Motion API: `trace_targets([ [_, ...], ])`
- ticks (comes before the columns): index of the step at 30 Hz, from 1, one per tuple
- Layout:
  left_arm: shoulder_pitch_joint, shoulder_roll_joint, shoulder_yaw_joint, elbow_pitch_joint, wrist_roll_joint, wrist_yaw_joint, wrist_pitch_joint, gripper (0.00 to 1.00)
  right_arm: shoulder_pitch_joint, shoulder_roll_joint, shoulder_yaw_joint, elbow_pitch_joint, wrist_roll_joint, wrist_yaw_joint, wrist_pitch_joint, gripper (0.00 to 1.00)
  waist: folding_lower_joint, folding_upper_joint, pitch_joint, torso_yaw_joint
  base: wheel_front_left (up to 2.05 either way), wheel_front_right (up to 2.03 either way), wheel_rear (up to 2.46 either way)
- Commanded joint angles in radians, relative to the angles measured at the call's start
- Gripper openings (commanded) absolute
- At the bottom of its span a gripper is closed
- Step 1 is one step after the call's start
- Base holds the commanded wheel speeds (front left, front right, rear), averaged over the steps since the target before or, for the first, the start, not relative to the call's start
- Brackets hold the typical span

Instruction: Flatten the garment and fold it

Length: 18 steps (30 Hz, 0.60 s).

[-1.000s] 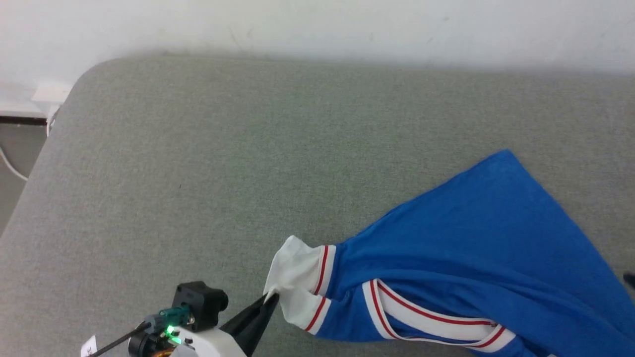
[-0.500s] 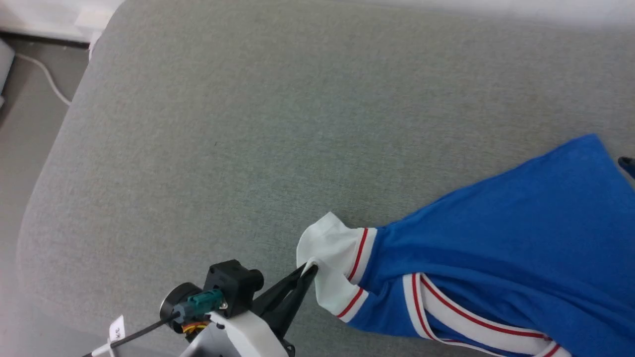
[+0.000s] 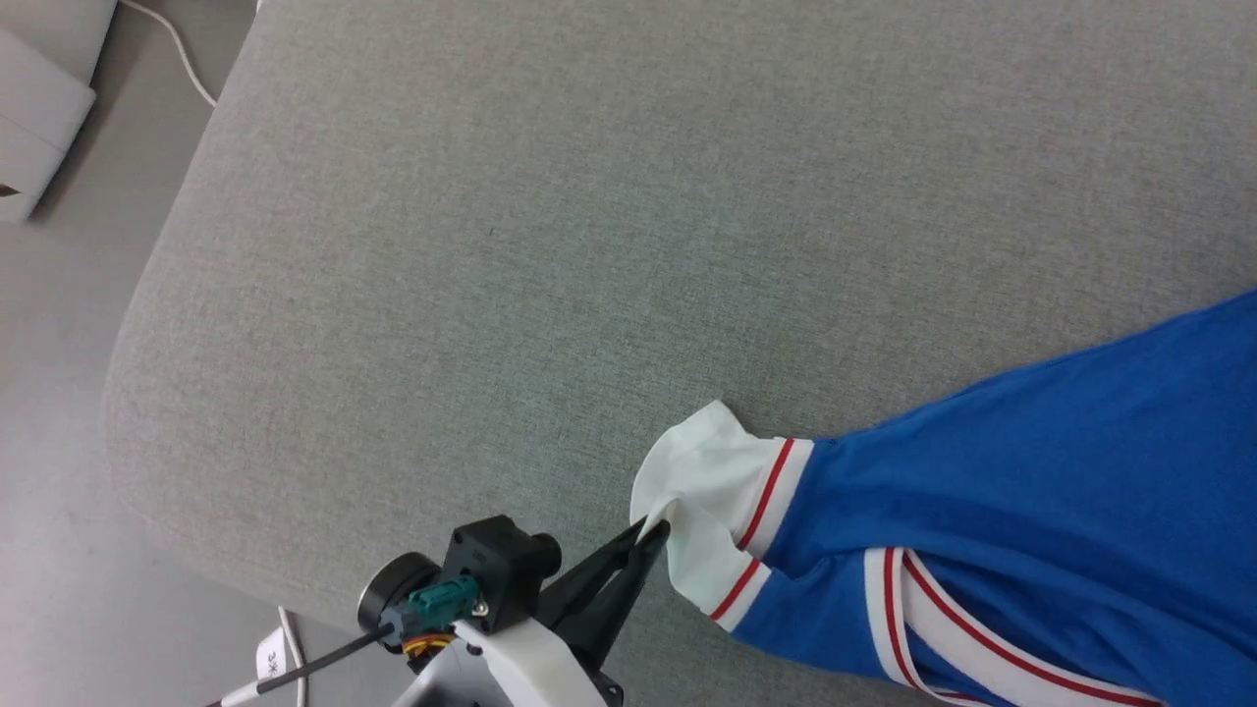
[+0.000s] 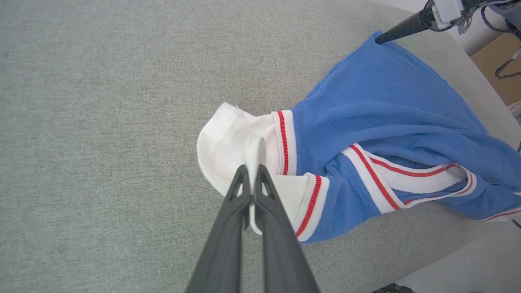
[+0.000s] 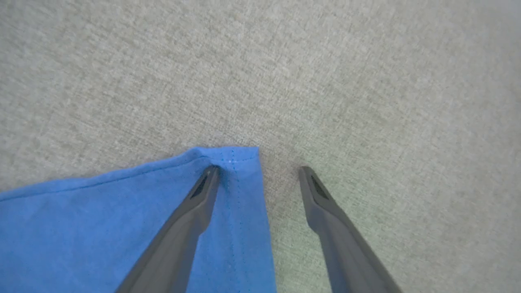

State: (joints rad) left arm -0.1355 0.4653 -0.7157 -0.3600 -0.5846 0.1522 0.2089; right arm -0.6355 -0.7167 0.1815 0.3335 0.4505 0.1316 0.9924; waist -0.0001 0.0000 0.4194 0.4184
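Floor: at the far left of the head view you see pale floor (image 3: 59, 393), with a white box (image 3: 39, 108) in the upper left corner and a white cable (image 3: 182, 44) beside it.
Surface: a grey fabric surface (image 3: 491, 245) with a rounded corner at the left takes up most of that view. Its left and middle parts are bare.
Left gripper: your left gripper (image 3: 656, 535) rises from the bottom edge, left of centre, with its fingers pointing to the upper right. In the left wrist view the jaws are pinched together on a fold of the white sleeve (image 4: 228, 142).
Garment, place: the garment (image 3: 1031, 491) lies on the surface in the lower right of the head view and runs off the right and bottom edges.
Garment, axis: its long axis runs from the white sleeve at lower centre out to the right, rising slightly. The sleeve end points left, and the blue body fans wider toward the right.
Trim: a red-and-white striped band (image 3: 923, 628) runs along the garment's lower edge.
Right gripper: in the right wrist view your right gripper (image 5: 258, 171) stands wide apart, gripping nothing. Its left-hand finger lies over the blue hem corner, and the other is over bare grey fabric.
Far corner: in the left wrist view that blue corner sits at the upper right, with a dark fingertip at it.
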Motion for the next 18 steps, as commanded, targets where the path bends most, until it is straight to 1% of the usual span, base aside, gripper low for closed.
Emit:
trace_targets([
  [1,-0.018,-0.007,-0.002,0.006,0.002,-0.006,-0.010,0.00,0.031,0.011,0.042,0.039,0.009,-0.001,0.004,1.00,0.0001,0.0000,0.011,0.008,0.00,0.00,0.00],
  [2,-0.019,-0.007,-0.001,0.009,0.001,-0.006,-0.011,0.00,0.039,0.008,0.059,0.047,0.021,-0.001,0.015,0.46,0.0001,0.0000,0.012,0.008,0.00,0.00,0.00],
  [3,-0.019,-0.007,-0.001,0.012,0.000,-0.007,-0.013,0.00,0.047,0.004,0.075,0.052,0.035,-0.001,0.026,0.18,0.0001,0.0000,0.012,0.008,0.00,0.00,0.00],
  [4,-0.020,-0.007,-0.001,0.015,-0.001,-0.008,-0.014,0.00,0.053,-0.002,0.090,0.054,0.046,-0.001,0.035,0.00,0.0001,0.0000,0.012,0.007,0.00,0.00,0.00],
  [6,-0.021,-0.007,0.001,0.020,-0.003,-0.008,-0.015,0.00,0.059,-0.017,0.113,0.052,0.068,-0.001,0.044,0.00,0.0001,0.0000,0.011,0.004,0.00,0.00,0.00],
  [11,-0.024,0.000,0.008,0.031,-0.008,-0.007,-0.016,0.00,0.046,-0.030,0.120,0.057,0.088,-0.001,-0.007,0.00,0.0001,0.0000,-0.010,-0.012,0.00,0.00,0.00],
  [14,-0.023,0.007,0.015,0.038,-0.012,-0.006,-0.018,0.00,0.031,-0.025,0.117,0.061,0.094,-0.001,-0.070,0.00,0.0001,0.0000,-0.039,-0.028,0.00,0.00,0.00],
  [18,-0.020,0.018,0.033,0.041,-0.020,-0.001,-0.026,0.00,0.006,-0.011,0.115,0.053,0.113,-0.001,-0.183,0.00,0.0001,0.0000,-0.090,-0.061,0.00,0.00,0.00],
])
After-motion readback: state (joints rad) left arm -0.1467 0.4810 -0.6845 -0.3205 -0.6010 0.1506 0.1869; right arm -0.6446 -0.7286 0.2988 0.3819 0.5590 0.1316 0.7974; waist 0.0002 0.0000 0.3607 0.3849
